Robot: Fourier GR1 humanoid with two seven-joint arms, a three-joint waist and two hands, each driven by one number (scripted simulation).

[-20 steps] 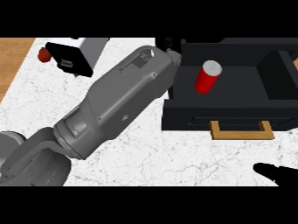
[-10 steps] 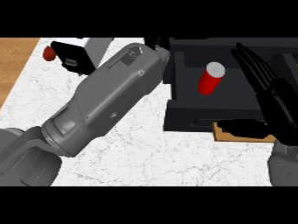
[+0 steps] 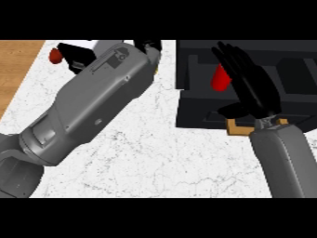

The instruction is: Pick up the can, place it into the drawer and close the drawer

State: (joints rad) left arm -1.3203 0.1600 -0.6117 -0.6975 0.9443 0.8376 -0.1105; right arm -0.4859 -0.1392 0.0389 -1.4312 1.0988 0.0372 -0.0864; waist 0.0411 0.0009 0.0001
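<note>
At far left, a small red object (image 3: 54, 56) sat beside a black box (image 3: 75, 58) on the white marbled surface (image 3: 161, 153). The left robot hand (image 3: 147, 46) was mostly hidden behind its grey forearm, so its fingers could not be judged. To the right, the red can (image 3: 220, 79) lay inside the open black drawer (image 3: 298, 74), partly behind the right robot hand (image 3: 250, 88), whose fingers were straight and spread, holding nothing. The can looked rigid, light and smooth, best grasped around its middle.

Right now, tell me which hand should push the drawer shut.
Right. The right hand, fingers straight, hangs over the open drawer near its wooden handle; the red can lies inside. The left hand is farther away.
</note>
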